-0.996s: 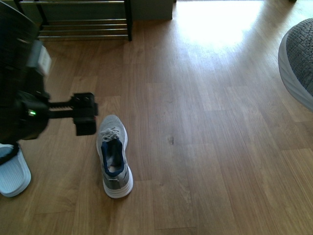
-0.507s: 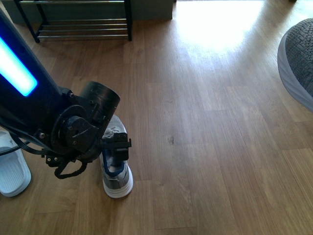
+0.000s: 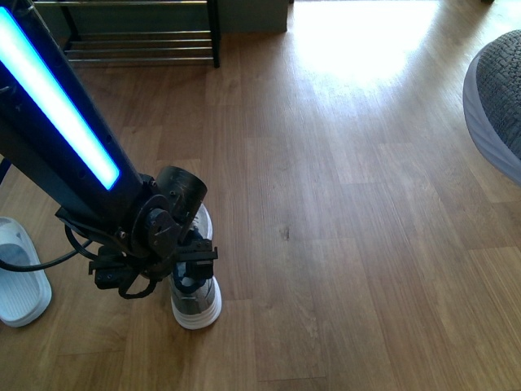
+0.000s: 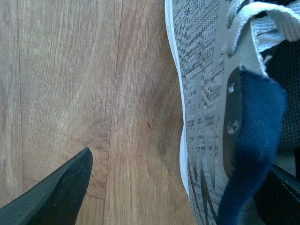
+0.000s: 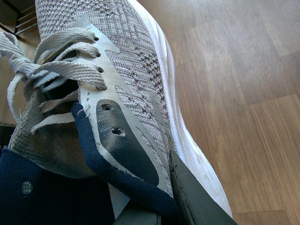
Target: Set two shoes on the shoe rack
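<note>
Sneaker (image 3: 195,300) stands on the floor (image 3: 342,244) beside a slide (image 3: 20,285), with the left claw (image 3: 195,257) spread apart astride its collar. Right claw (image 5: 161,206) is clamped on the second sneaker (image 5: 140,70), held off the floor. Shoe rack (image 3: 138,41) stands far behind.

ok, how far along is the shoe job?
Nothing shelved: no shoe on the rack part in view. Right pincer grips the raised sneaker; left pincer is open astride the floor sneaker collar. To do: grip it, lift, shelve both.
</note>
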{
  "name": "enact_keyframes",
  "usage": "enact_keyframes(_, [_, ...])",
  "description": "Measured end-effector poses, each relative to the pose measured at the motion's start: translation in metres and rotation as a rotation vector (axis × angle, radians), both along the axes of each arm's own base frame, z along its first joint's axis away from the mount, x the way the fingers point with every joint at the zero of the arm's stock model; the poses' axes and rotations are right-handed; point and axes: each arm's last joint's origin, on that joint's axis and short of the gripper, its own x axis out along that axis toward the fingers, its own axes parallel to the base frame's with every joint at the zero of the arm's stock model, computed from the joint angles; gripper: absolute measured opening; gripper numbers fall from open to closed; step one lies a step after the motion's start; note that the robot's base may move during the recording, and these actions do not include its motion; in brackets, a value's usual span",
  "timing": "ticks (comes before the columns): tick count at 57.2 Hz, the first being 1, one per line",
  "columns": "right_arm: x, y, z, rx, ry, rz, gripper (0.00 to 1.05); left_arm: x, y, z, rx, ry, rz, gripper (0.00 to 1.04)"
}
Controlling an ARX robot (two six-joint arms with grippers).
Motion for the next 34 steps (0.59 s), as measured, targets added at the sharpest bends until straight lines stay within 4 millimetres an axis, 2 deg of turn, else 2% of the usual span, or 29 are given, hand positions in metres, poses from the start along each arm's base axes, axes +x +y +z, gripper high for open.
enact_keyframes(5, [0.000, 0.000, 0.000, 0.000, 0.000, 0.000, 0.01, 0.002, 0.000, -0.005, 0.004, 0.010, 0.000, 0.92])
enact_keyframes(16, [0.000, 0.000, 0.000, 0.000, 0.000, 0.000, 0.01, 0.007, -0.004, -0.012, 0.010, 0.020, -0.007, 0.50])
enact_keyframes(22, [0.000, 0.000, 0.000, 0.000, 0.000, 0.000, 0.01, 0.006, -0.005, -0.015, 0.014, 0.029, -0.008, 0.36])
enact_keyframes(26, [0.000, 0.000, 0.000, 0.000, 0.000, 0.000, 0.01, 0.006, -0.007, -0.016, 0.014, 0.029, -0.009, 0.20])
enact_keyframes(34, [0.000, 0.000, 0.000, 0.000, 0.000, 0.000, 0.01, 0.005, -0.008, -0.016, 0.017, 0.024, -0.002, 0.01])
